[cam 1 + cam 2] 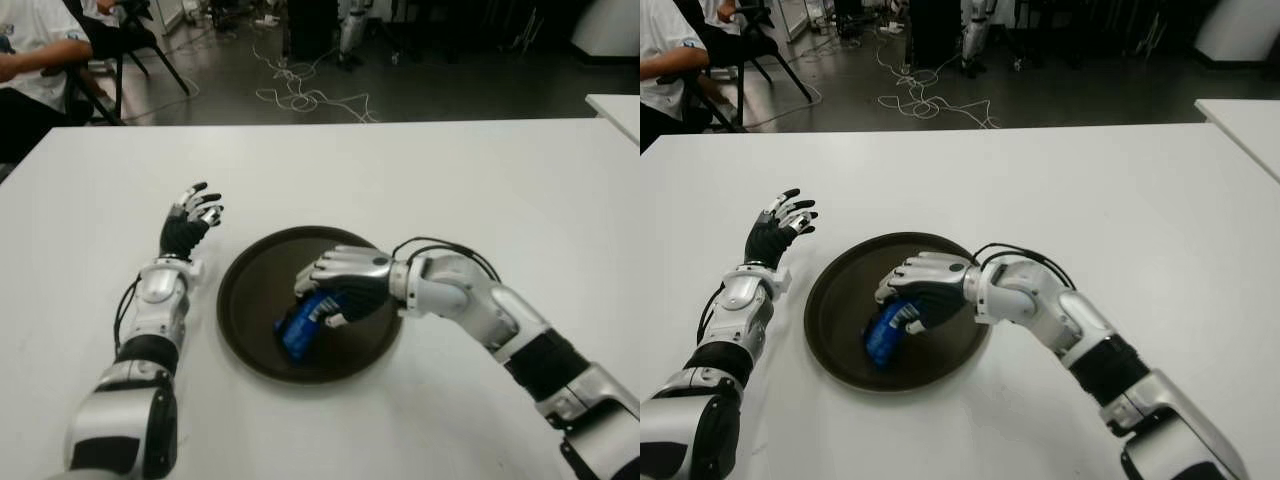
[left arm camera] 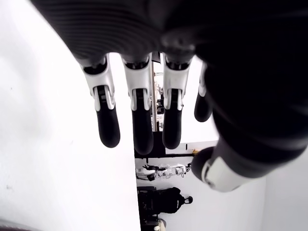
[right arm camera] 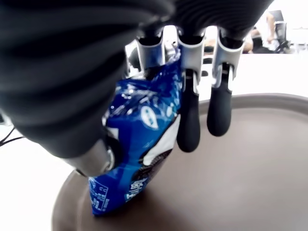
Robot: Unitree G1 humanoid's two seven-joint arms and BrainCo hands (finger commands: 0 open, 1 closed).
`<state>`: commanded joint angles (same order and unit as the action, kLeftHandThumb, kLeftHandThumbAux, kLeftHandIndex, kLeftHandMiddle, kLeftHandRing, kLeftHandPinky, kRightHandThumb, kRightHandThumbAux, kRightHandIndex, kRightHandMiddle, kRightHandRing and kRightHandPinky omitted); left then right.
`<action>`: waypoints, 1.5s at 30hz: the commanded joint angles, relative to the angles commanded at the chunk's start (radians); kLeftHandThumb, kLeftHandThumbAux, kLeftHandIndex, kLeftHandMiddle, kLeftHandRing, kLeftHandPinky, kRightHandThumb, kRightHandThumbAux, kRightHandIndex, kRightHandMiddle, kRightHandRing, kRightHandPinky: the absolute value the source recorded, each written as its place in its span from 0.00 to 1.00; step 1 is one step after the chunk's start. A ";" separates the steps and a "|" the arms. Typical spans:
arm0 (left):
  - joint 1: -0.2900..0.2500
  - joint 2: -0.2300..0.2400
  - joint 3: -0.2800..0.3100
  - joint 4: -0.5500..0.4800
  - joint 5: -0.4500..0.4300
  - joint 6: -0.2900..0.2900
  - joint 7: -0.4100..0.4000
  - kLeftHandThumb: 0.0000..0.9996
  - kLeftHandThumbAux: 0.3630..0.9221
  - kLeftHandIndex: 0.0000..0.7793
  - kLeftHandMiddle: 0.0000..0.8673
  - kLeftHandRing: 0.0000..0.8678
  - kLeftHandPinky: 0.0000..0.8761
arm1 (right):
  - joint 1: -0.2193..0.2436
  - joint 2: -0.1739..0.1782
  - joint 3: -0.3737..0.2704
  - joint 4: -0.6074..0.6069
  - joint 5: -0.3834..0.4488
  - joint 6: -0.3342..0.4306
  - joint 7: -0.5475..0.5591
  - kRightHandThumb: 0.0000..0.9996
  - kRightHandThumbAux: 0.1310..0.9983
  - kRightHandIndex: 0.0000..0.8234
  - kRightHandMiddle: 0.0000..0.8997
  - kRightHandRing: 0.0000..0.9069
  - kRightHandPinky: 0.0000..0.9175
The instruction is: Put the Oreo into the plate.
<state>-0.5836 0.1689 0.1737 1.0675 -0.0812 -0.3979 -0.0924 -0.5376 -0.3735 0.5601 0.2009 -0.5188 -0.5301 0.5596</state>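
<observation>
The right hand is over the dark round plate, its fingers curled around one blue Oreo packet. In the right wrist view the packet is pinched between thumb and fingers, and its lower end touches the plate's surface. The left hand shows above the white desk just left of the plate, fingers spread and holding nothing. There is one plate and one packet. A seated person shows at the far left corner.
</observation>
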 joint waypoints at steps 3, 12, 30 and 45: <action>-0.001 0.000 -0.002 0.000 0.003 0.000 0.006 0.28 0.66 0.22 0.31 0.31 0.32 | -0.008 -0.002 -0.002 0.007 0.021 -0.017 0.013 0.69 0.70 0.51 0.61 0.61 0.58; 0.000 -0.001 -0.005 -0.003 0.009 -0.008 0.008 0.31 0.67 0.22 0.31 0.30 0.33 | -0.032 -0.013 -0.020 0.028 0.148 -0.058 0.107 0.69 0.70 0.51 0.65 0.65 0.59; 0.012 -0.007 0.000 -0.024 0.010 -0.001 0.021 0.32 0.68 0.22 0.31 0.31 0.33 | -0.035 -0.015 -0.054 0.034 0.256 -0.087 0.171 0.68 0.70 0.51 0.75 0.76 0.74; 0.021 -0.007 0.001 -0.040 0.006 -0.007 0.010 0.32 0.68 0.22 0.31 0.31 0.34 | -0.030 -0.029 -0.115 -0.010 0.310 -0.112 0.171 0.68 0.70 0.51 0.80 0.81 0.80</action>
<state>-0.5625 0.1615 0.1750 1.0279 -0.0749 -0.4048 -0.0821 -0.5671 -0.4023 0.4448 0.1905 -0.2087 -0.6422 0.7306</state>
